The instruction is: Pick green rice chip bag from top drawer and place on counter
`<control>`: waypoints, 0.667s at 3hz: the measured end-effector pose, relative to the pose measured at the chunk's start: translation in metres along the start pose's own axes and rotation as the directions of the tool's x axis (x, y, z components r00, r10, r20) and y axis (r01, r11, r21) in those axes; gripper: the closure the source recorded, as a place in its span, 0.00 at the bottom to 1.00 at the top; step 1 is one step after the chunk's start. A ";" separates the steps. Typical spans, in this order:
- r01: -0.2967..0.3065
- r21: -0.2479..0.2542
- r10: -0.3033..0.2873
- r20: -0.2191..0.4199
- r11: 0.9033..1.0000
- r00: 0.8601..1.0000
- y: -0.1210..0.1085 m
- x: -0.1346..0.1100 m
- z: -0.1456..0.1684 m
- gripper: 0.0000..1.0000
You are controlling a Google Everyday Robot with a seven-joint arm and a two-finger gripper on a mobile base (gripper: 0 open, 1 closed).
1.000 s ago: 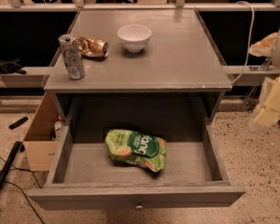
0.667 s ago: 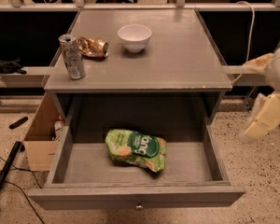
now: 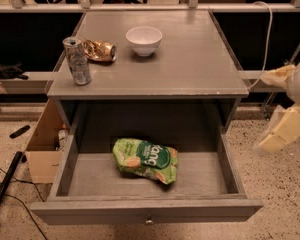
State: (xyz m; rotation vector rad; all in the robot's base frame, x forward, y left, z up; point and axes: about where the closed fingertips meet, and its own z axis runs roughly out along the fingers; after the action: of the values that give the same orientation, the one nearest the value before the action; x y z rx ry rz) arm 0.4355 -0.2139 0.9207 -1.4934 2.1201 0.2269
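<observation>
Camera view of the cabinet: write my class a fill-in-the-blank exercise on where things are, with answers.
1. The green chip bag lies in the drawer, which is pulled ____.
2. On the counter stand a can and a ____ bowl.
3. The gold can lies nearer the other ____ than the bowl.
4. The gripper hangs at the picture's ____ edge, outside the drawer.
Missing words: open; white; can; right.
</observation>
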 end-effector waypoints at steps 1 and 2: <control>-0.122 -0.040 0.126 0.112 0.992 0.986 0.010 0.005 0.032 0.00; -0.155 -0.100 0.169 0.156 0.983 0.973 0.025 -0.018 0.078 0.00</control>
State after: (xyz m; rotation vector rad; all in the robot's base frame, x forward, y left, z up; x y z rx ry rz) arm 0.4419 -0.1565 0.8603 -1.3007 2.1231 0.4909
